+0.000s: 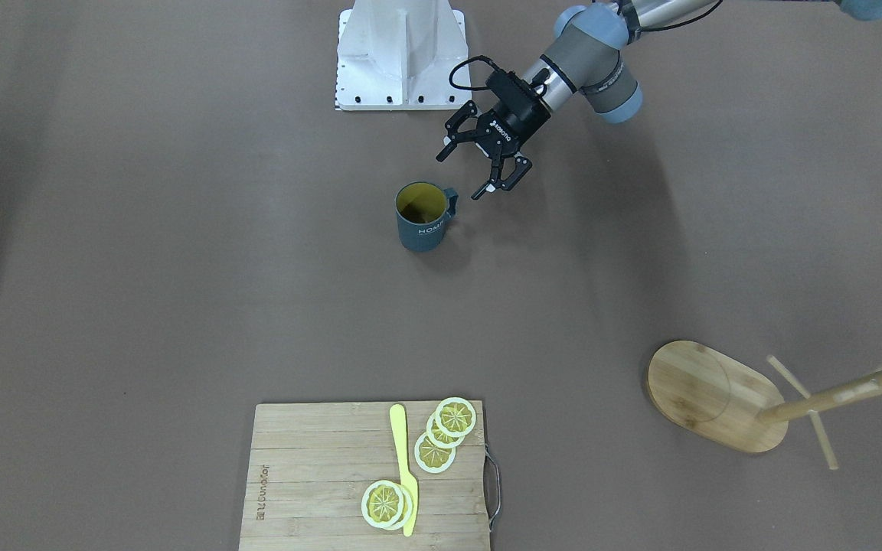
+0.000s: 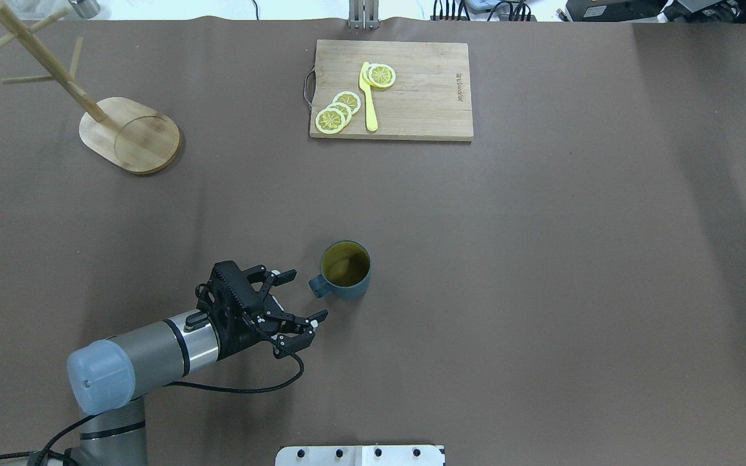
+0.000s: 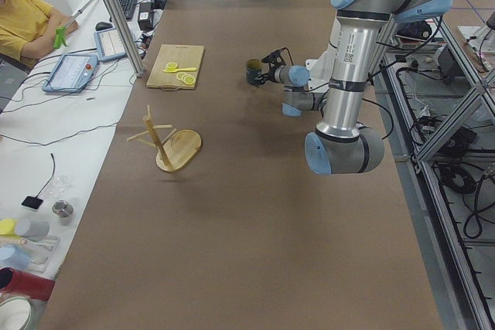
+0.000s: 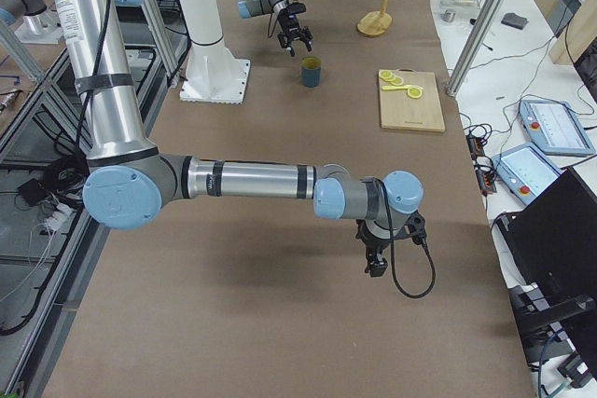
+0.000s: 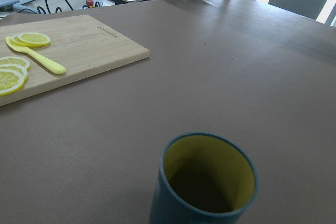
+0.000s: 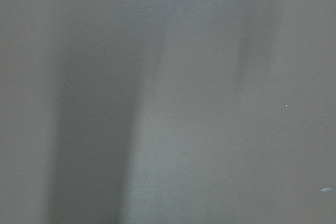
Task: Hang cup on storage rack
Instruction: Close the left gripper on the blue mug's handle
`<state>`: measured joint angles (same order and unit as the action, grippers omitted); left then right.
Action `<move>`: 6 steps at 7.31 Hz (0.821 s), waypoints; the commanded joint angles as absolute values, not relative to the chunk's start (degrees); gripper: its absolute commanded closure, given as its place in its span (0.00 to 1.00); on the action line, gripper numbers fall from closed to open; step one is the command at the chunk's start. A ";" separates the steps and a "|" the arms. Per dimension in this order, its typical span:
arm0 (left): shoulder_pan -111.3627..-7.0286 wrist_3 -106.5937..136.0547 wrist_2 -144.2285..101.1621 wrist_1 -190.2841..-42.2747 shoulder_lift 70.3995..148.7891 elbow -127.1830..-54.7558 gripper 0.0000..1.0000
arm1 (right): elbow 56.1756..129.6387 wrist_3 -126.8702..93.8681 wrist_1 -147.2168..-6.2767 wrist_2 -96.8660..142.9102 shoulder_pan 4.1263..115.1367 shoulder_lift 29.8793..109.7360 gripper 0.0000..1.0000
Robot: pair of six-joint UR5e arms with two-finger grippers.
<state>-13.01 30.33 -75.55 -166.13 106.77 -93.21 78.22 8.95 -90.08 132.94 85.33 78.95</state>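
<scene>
We see the wooden cup rack (image 2: 130,134) upright near the table's (image 2: 574,259) far edge, on the left. Near the robot-side edge, left of centre, the left gripper (image 2: 307,295) hovers low with jaws spread wide. Its tips aim at the handle (image 2: 316,285) of the dark blue cup (image 2: 345,270), just beside it and not touching. The cup stands upright on the table, yellow inside, well apart from the cup rack, with wide brown surface between them. At the far edge, centre, a cutting board (image 2: 425,97) carries lemon slices (image 2: 337,111) and a yellow knife (image 2: 368,97). The right gripper (image 4: 377,266) hangs over the table's right end; we cannot tell how its jaws stand.
</scene>
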 commanded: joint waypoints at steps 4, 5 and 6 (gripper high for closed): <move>-12.65 29.97 -73.93 -170.07 109.42 -88.33 0.11 | 78.22 9.05 -90.00 132.89 85.43 79.01 0.00; -13.00 29.88 -73.57 -170.07 109.42 -88.16 0.11 | 78.22 9.05 -90.00 132.80 85.43 79.01 0.00; -13.36 29.97 -73.56 -170.07 109.42 -88.15 0.12 | 78.22 9.05 -90.00 132.80 85.43 79.01 0.00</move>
<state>-12.94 29.95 -73.83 -170.06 109.38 -88.23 78.22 9.05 -90.01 132.83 85.43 79.01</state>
